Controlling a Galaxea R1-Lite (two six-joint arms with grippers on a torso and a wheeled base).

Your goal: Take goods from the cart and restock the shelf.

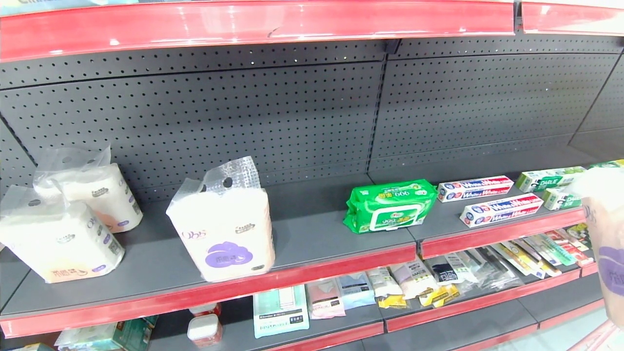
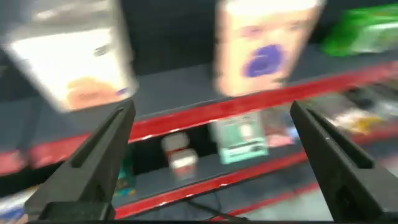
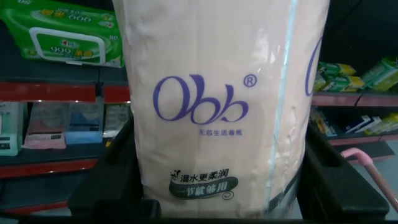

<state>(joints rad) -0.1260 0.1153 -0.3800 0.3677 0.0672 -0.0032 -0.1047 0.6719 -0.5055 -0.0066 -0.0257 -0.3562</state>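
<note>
A cream tissue pack [image 3: 217,93] with purple print stands upright between the fingers of my right gripper [image 3: 217,186], which is shut on it. The same pack [image 1: 607,243] shows at the far right of the head view, in front of the shelf and its red front edge [image 1: 312,270]. On that shelf stand three similar tissue packs: one in the middle [image 1: 224,229] and two at the left [image 1: 58,239] [image 1: 95,192]. My left gripper [image 2: 212,111] is open and holds nothing; it faces the shelf front below the middle pack [image 2: 267,43].
A green wet-wipes pack [image 1: 390,204] lies right of the middle pack, then toothpaste boxes [image 1: 502,209]. Bare shelf lies between the tissue packs and the wipes. The lower shelf holds flat sachets [image 1: 280,309] and small jars [image 1: 204,329]. A pink bar [image 3: 367,158] shows beside the held pack.
</note>
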